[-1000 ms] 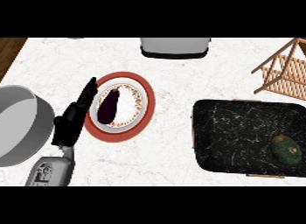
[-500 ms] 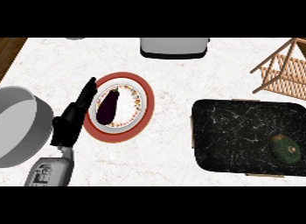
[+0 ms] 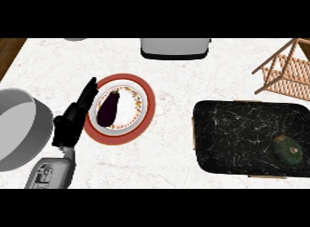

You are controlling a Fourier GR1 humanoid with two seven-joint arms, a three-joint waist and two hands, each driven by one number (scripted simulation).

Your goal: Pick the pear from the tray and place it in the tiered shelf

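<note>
We see only one arm: a grey forearm rises from the lower left edge, and its black left hand (image 3: 74, 120) stands open beside the red-rimmed plate (image 3: 146, 103), fingers straight, pressed together and pointing up and slightly right along the plate's left rim. The thumb sits lower, near the wrist; the hand holds nothing (it overlaps the plate's edge in this view, but we cannot tell whether it touches it). The right hand does not show.

The pear (image 3: 288, 149) lies in the black marbled tray (image 3: 239, 133) at the right, near the tray's lower right corner and well apart from the hand. It is dark green with a small brown spot near its lower end. Its long axis runs roughly up-left to down-right; we cannot tell which end is the stem.

The tiered shelf (image 3: 292, 72), of light wood, stands at the upper right, just above the tray. On the plate lies a dark purple elongated thing (image 3: 109, 109), its length running up and down. A grey round pan (image 3: 13, 128) sits at the left edge, a grey appliance (image 3: 175, 47) at the top middle.
</note>
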